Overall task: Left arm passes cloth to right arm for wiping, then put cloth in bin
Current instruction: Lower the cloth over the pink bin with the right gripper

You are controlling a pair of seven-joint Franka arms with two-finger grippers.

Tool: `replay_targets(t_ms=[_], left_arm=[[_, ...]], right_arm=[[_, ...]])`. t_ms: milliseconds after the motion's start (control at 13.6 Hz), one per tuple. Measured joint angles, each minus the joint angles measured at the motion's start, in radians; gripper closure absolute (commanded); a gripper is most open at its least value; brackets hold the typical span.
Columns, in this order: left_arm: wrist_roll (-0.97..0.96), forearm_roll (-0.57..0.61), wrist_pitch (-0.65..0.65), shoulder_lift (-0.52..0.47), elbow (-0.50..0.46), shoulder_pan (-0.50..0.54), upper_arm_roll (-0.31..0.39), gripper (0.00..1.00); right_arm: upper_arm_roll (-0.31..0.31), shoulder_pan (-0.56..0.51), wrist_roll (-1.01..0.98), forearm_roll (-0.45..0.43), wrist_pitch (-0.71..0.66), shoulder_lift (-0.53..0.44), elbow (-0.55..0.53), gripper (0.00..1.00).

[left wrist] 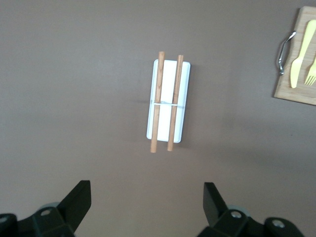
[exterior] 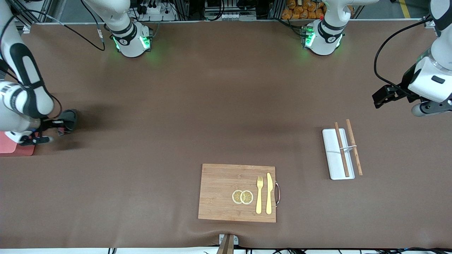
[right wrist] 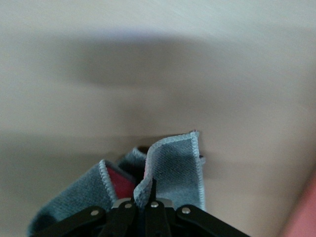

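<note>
The cloth (right wrist: 168,173) hangs pinched in the right claw (exterior: 58,125), whose fingers are pressed together on it, over the desk (exterior: 212,106) at the right arm's end. The bin (exterior: 10,148) lies just beside that claw, farther toward that end, so I judge the drop needs only a short carry that way. The left claw (left wrist: 147,205) waits spread and empty above the white tray (left wrist: 168,101) holding two wooden sticks (left wrist: 157,101).

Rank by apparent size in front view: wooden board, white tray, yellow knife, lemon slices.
1. wooden board
2. white tray
3. yellow knife
4. lemon slices, even taken as a pair
All lie flat on the table, so the ranking is safe.
</note>
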Motion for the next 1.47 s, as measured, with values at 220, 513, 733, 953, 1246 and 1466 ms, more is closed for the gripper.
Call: replay_targets(t_ms=[220,513,733,953,1246,1466], left_arm=[[0.002,0.000,0.000,-0.011,-0.013,0.000,0.004,0.00],[0.002,-0.018,0.000,-0.014,-0.017,0.000,0.005,0.00],[0.002,-0.021,-0.004,-0.016,-0.018,0.000,0.009,0.00],[0.002,-0.022,-0.006,-0.020,-0.019,0.001,0.013,0.00],[0.002,-0.022,-0.007,-0.023,-0.020,0.001,0.013,0.00],[0.002,-0.025,-0.007,-0.024,-0.021,0.000,0.013,0.00]], right_arm=[[0.008,0.171,0.156,0.099,-0.009,0.001,0.001,1.00],[0.020,0.433,0.474,0.262,-0.036,-0.022,0.009,1.00],[0.022,0.596,0.721,0.276,-0.097,-0.082,0.027,1.00],[0.004,0.585,0.736,0.276,-0.179,-0.158,0.036,1.00],[-0.013,0.455,0.573,0.274,-0.294,-0.267,0.045,1.00],[-0.020,0.326,0.398,0.255,-0.431,-0.327,0.092,1.00]])
